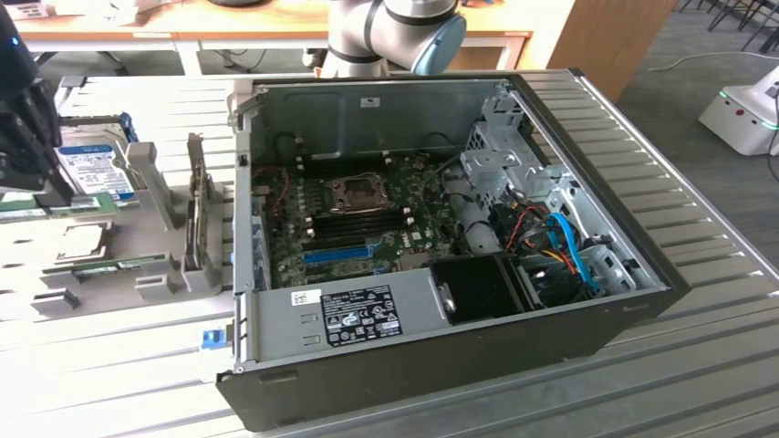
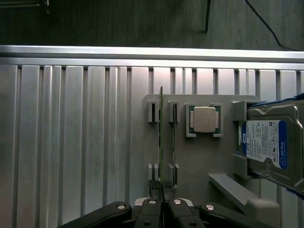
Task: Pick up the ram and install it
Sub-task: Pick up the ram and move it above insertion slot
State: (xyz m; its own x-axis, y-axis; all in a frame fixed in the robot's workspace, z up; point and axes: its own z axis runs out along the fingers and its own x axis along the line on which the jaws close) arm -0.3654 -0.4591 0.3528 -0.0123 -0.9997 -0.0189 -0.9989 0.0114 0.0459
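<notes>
**Fig. 1. Ram gripped at its holder; installation not yet done.**
Gripper point(image 2: 162, 202) pinched nearly closed on 1 edge-on ram point(image 2: 161, 137) over the grey holder point(image 2: 199, 156), at the exterior view's far left; motherboard point(image 1: 402, 233) slots in the open case point(image 1: 365, 114) appear unfilled.

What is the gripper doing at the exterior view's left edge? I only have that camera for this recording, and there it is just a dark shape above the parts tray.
Observer: In the wrist view the gripper is shut on the thin edge of a green memory stick.
Reviewer: Is that the only stick there?
Observer: No, a second stick stands on edge right beside it, in the slots of the grey tray.
Reviewer: Is the held one clear of its slots?
Observer: I cannot tell. Seen edge-on, it runs parallel to the second stick, close beside it and not touching.
</notes>
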